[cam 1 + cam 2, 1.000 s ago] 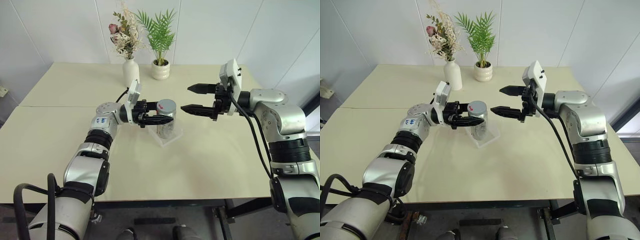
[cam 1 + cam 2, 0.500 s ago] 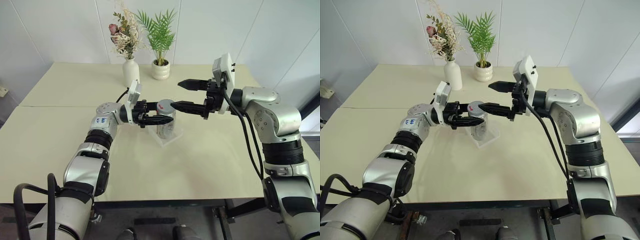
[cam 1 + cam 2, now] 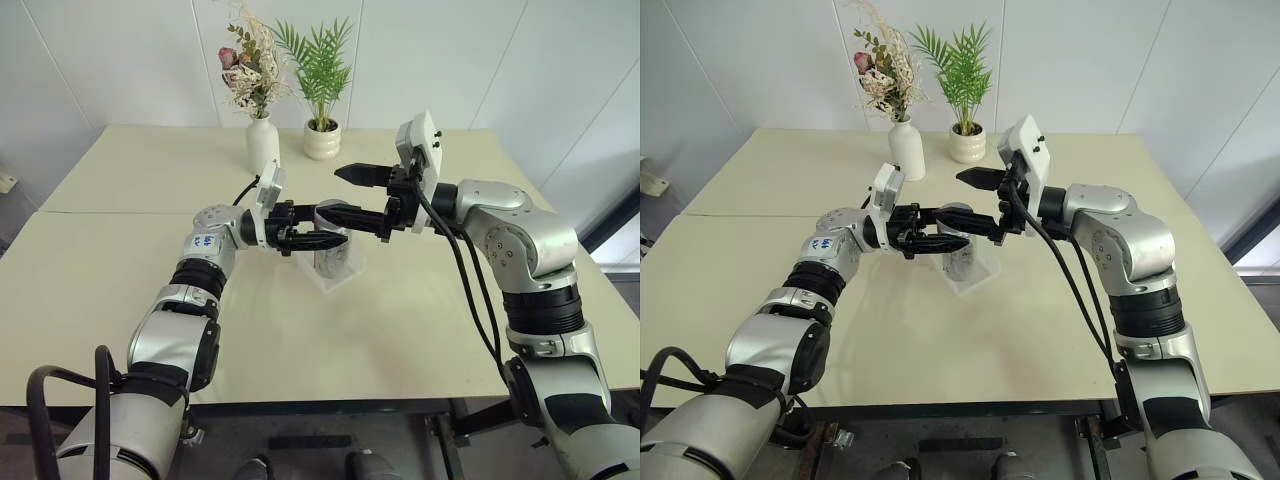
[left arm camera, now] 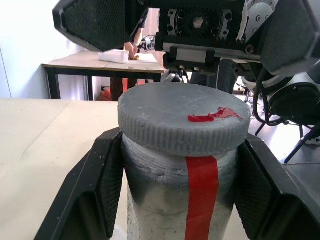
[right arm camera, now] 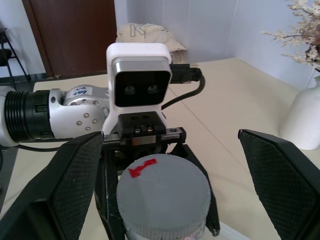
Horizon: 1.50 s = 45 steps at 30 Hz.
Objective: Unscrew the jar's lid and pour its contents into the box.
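The silver jar [image 3: 334, 252] with a red label strip [image 4: 200, 195] stands upright over the clear box [image 3: 346, 274]; I cannot tell whether it rests in it. My left gripper [image 3: 322, 230] is shut on the jar just under the grey lid [image 4: 184, 117], which is on the jar. From the other side my right gripper [image 3: 328, 192] reaches in level and open. Its fingers [image 5: 75, 190] stand wide on either side of the lid [image 5: 162, 192], clear of it. The contents do not show through the jar's wall.
A white vase with dried flowers [image 3: 262, 143] and a white ribbed pot with a green plant [image 3: 322, 140] stand at the back of the beige table [image 3: 450, 300], behind the jar. A seam runs across the table on the left.
My right gripper has moved left toward the jar, still open, until its fingers straddle the lid. The left gripper and the jar have stayed in place.
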Available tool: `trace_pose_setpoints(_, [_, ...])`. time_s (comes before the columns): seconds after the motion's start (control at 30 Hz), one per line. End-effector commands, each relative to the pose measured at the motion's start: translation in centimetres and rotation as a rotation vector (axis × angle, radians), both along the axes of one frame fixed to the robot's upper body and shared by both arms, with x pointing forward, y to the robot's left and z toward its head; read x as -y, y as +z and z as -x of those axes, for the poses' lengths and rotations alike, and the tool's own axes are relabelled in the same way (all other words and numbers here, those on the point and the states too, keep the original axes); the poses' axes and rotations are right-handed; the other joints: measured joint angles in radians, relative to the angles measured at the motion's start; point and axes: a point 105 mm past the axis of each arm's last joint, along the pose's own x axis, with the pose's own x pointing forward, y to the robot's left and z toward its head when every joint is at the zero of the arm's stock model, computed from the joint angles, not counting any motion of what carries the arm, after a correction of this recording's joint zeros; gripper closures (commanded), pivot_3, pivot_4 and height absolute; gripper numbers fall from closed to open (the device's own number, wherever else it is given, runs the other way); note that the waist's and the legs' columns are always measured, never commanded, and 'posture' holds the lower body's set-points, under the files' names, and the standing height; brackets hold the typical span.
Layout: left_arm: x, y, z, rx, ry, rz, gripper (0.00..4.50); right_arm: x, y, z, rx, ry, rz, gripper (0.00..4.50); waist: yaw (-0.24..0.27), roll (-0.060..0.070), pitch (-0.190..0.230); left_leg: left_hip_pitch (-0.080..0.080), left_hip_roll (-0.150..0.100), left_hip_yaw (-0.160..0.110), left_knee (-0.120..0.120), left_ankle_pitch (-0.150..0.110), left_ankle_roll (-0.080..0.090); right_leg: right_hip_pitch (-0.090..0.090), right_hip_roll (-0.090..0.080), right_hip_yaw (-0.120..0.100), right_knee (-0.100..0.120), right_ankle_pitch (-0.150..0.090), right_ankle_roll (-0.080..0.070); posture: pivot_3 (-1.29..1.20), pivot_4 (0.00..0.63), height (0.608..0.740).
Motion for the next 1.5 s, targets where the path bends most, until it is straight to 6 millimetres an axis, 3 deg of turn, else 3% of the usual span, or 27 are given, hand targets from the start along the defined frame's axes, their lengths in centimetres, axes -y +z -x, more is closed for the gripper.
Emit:
trace_pose_setpoints(0.03, [0.3, 1.2, 1.3, 0.066, -0.125, -0.015, 1.89, -0.3, 1.0, 0.4, 0.039, 0.044, -0.003, 0.0, 0.0, 0.0, 0.0, 0.0, 0.0, 0.0, 0.0, 0.0, 0.0, 0.0, 0.0, 0.0, 0.0, 0.0, 0.0, 0.0, 0.15, 0.74])
trace_pose_setpoints(0.57, [0.4, 1.2, 1.5, 0.074, -0.134, -0.021, 1.89, -1.7, 0.2, -0.3, 0.015, 0.124, 0.028, 0.0, -0.001, 0.0, 0.0, 0.0, 0.0, 0.0, 0.0, 0.0, 0.0, 0.0, 0.0, 0.0, 0.0, 0.0, 0.0, 0.0, 0.15, 0.74])
trace_pose_setpoints(1.37, [0.3, 1.0, 1.6, 0.076, -0.135, -0.018, 1.89, -0.8, -0.4, -1.2, 0.023, 0.147, 0.078, 0.0, -0.001, 0.0, 0.0, 0.0, 0.0, 0.0, 0.0, 0.0, 0.0, 0.0, 0.0, 0.0, 0.0, 0.0, 0.0, 0.0, 0.15, 0.74])
trace_pose_setpoints(1.5, [0.3, 1.0, 1.6, 0.077, -0.136, -0.017, 1.89, -0.9, -0.6, -1.1, 0.019, 0.155, 0.083, 0.81, -0.002, 0.0, 0.0, 0.0, 0.0, 0.0, 0.0, 0.0, 0.0, 0.0, 0.0, 0.0, 0.0, 0.0, 0.0, 0.0, 0.15, 0.74])
